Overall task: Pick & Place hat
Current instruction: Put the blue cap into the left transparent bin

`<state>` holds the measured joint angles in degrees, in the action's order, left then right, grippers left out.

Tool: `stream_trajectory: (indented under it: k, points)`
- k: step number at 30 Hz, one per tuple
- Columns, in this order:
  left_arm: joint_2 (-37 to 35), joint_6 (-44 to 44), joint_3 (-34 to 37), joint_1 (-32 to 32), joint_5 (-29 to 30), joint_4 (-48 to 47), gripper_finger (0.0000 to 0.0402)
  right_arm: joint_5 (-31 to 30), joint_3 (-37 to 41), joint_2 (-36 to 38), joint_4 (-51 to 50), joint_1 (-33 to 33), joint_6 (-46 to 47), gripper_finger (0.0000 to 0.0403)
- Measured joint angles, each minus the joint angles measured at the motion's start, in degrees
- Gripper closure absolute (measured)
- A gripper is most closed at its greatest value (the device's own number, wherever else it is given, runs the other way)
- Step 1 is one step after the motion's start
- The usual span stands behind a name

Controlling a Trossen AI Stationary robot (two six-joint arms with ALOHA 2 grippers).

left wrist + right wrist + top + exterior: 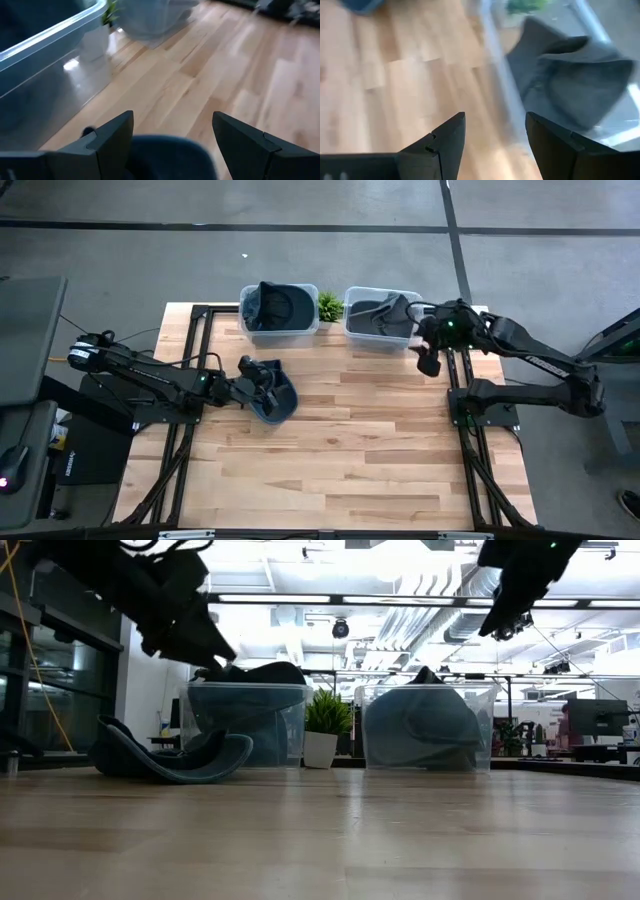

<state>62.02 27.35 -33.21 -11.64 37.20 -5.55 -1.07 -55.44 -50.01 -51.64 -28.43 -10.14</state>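
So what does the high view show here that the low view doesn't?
Only the high view shows the wooden table whole, both arms, and the right gripper beside the right bin, jaws open. Only the low view shows the room behind and the hat's brim curling up off the wood. Both show the blue hat on the table, the two bins and the plant.

Open wooden table lies below and nearward of both grippers. Ahead of the left gripper stands the left bin; the right bin crowds the right gripper.
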Motion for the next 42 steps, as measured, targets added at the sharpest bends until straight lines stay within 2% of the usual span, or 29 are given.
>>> stream_trajectory:
  k: [10,18,23,27,31,33,36,39,42]
  points:
    - [-3.6,10.9,-0.1,0.0,5.5,-14.3,0.0134,1.6,0.0,0.6,-0.7,14.4,10.6,0.0201]
    - [-9.1,28.4,-0.1,-0.1,5.1,-28.9,0.0134,-2.8,0.0,-3.8,6.0,26.3,14.9,0.0201]
    - [-10.6,37.5,0.0,0.0,-0.2,-37.8,0.0134,-5.1,0.0,-9.1,9.4,31.3,15.9,0.0201]
    - [-10.6,44.7,0.0,0.0,-5.4,-42.5,0.0134,-5.2,0.0,-13.8,11.5,33.9,18.0,0.0201]
    - [-10.6,51.7,-0.1,0.0,-8.2,-45.5,0.0134,-5.3,0.0,-18.4,13.4,36.1,18.8,0.0201]
    - [-10.6,51.0,-0.5,0.0,-8.6,-46.3,0.0134,-5.8,0.0,-20.6,13.5,37.1,17.9,0.0201]
    - [-10.6,43.9,-2.3,0.0,-8.6,-48.6,0.0134,-6.5,0.0,-23.2,13.2,38.5,17.7,0.0201]
    - [-10.5,33.2,-3.4,0.0,-10.1,-50.7,0.0134,-6.0,0.0,-25.2,12.9,39.5,16.5,0.0201]
    - [-10.4,19.1,-3.6,0.0,-14.8,-50.7,0.0134,-5.9,0.0,-26.5,12.9,40.2,14.6,0.0201]
